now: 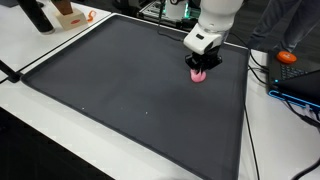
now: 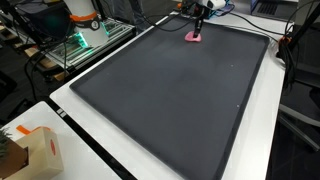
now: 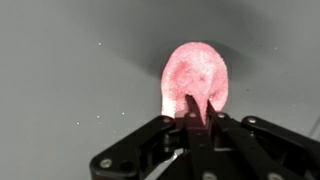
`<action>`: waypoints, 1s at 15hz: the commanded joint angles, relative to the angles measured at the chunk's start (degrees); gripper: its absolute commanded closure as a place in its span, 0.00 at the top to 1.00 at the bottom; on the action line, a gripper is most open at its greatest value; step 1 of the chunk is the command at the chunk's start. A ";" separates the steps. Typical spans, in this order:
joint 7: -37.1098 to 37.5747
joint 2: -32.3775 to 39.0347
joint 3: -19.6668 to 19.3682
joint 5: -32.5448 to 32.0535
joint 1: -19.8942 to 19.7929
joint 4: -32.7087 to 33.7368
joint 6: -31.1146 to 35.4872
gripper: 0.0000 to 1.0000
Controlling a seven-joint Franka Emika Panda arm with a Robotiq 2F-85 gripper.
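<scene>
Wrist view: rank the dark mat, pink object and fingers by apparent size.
1. dark mat: fills the frame behind everything.
2. pink object.
3. fingers: slimmer where they pinch it, but they are nearest the camera, so 2 versus 3 is unsure.

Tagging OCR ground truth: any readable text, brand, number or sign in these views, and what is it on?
No text can be read in any view.
pink object, pinched in the shut claw: no print visible.
dark mat: plain, no markings.
cardboard box: an orange patch shows on it in an exterior view, too small to tell whether it is print.
</scene>
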 commanded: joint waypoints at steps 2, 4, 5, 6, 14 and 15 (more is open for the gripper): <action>0.01 0.89 -0.54 -1.80 0.37 1.02 -0.90 0.01; 0.00 0.76 -0.65 -1.95 0.34 1.07 -0.90 0.01; 0.19 0.65 -0.61 -1.63 0.22 1.06 -0.96 0.01; 0.33 0.59 -0.78 -1.88 0.30 1.02 -0.88 0.01; 2.74 -0.85 -0.78 -0.22 0.14 0.88 -1.84 0.43; 3.31 -0.98 -0.85 -0.34 0.23 0.93 -1.88 0.49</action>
